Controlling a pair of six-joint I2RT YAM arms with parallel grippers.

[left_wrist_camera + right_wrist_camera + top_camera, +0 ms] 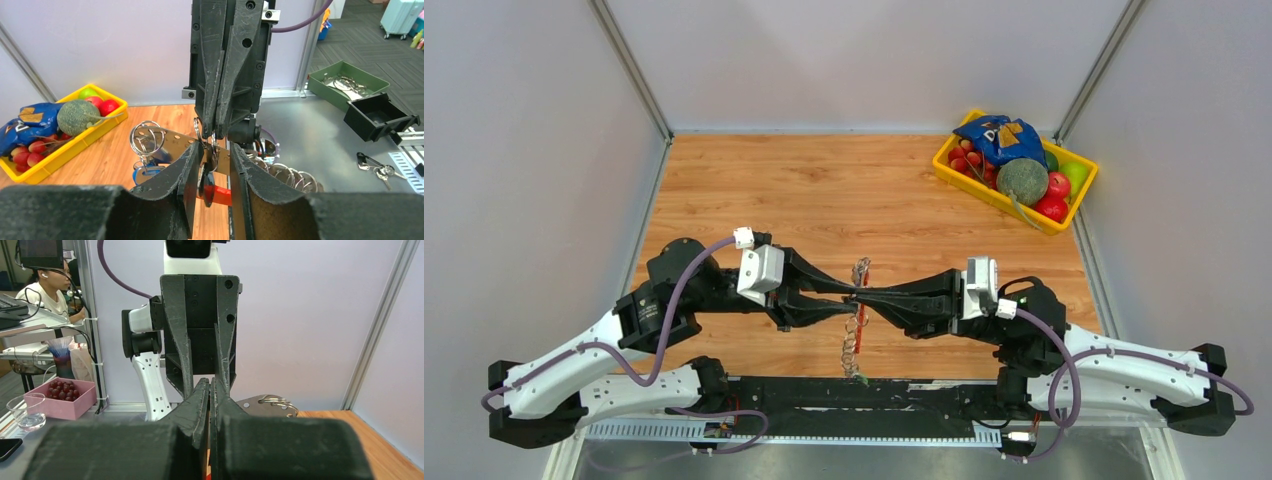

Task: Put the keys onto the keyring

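pale walls close in a wooden worktop, and i am watching from the near edge where both arms are bolted.

nearest me, the grey strap is held in the air with its green tip towards the arm bases and a red strip along it. it runs away from me to above the middle of the worktop, where the two hands meet tip to tip.

the left hand has its fingers apart. the black-headed key hangs in the gap between them. i cannot tell whether either finger touches it.

the right hand has its fingers pressed together and, as far as i can see, pinches the thin silver keyring just above that key.

to my eye the step in hand is threading this key onto the ring. the right hand should do best holding the ring dead steady. the left hand would close on the key's head alone, leaving its hole free, then ease the hole onto the ring's split end with small, slow moves. any tug on the strap could twist the ring out of line.

counting: two arms and two hands, many keyrings on one strap. i see two keys, the black-headed one and a blue-headed key hanging just beside the hands.

farthest off, one yellow bin of fruit sits in the back corner.
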